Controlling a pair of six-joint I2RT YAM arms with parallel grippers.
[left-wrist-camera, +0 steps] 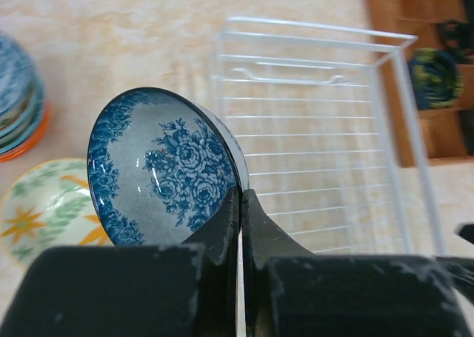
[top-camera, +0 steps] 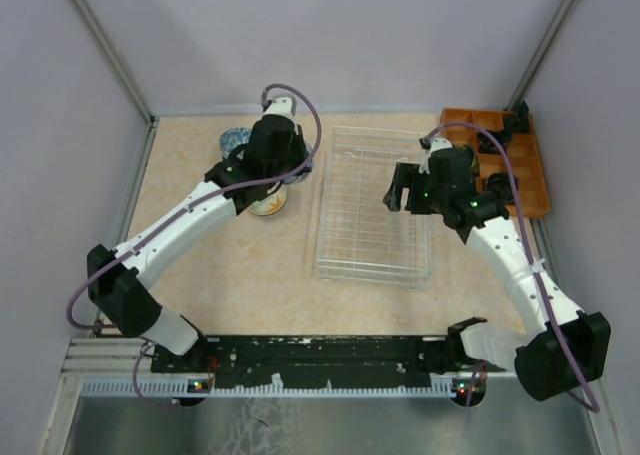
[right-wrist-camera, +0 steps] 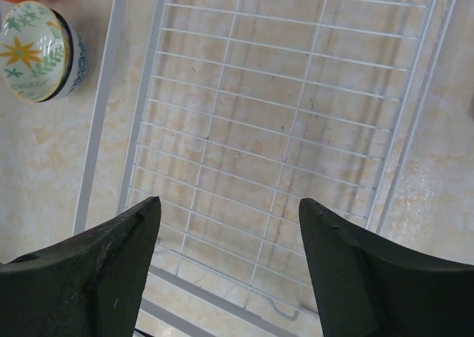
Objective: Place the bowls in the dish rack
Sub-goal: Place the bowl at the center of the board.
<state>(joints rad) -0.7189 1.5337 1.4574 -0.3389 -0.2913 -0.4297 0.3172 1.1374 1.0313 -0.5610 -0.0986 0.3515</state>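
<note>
Far left: a stack of blue-patterned bowls [top-camera: 236, 139], an orange one at the bottom, sits on the table near the far left corner. Just near of it stands a single green-patterned bowl [top-camera: 268, 205] with orange star flowers inside, upright. From the overhead camera the left arm's wrist partly covers both.

The left gripper [left-wrist-camera: 241, 204] is pinched almost closed on the rim of a blue rose bowl [left-wrist-camera: 159, 170]. This bowl is held tilted on edge with its inside facing the wrist camera. It is off the table, between the green-patterned bowl and the left side of the dish rack [top-camera: 375, 205], and not in the rack.

Centre: the rack is a white wire grid basket with raised sides. The table shows through its floor.

The right gripper [right-wrist-camera: 229, 241] hangs over the rack's right part with its fingers spread wide and nothing between them.

Far right: an orange wooden tray [top-camera: 500, 160] lies just right of the rack. Dark items sit in its compartments, and one of them is a round item [left-wrist-camera: 435, 78] with blue and yellow-green markings. The right arm's cable crosses over the tray.

Surface: the table [top-camera: 250, 265] is beige and marbled, with a black rail along the near edge carrying the arm bases. Plain pale lilac walls with metal corner posts enclose the cell.
</note>
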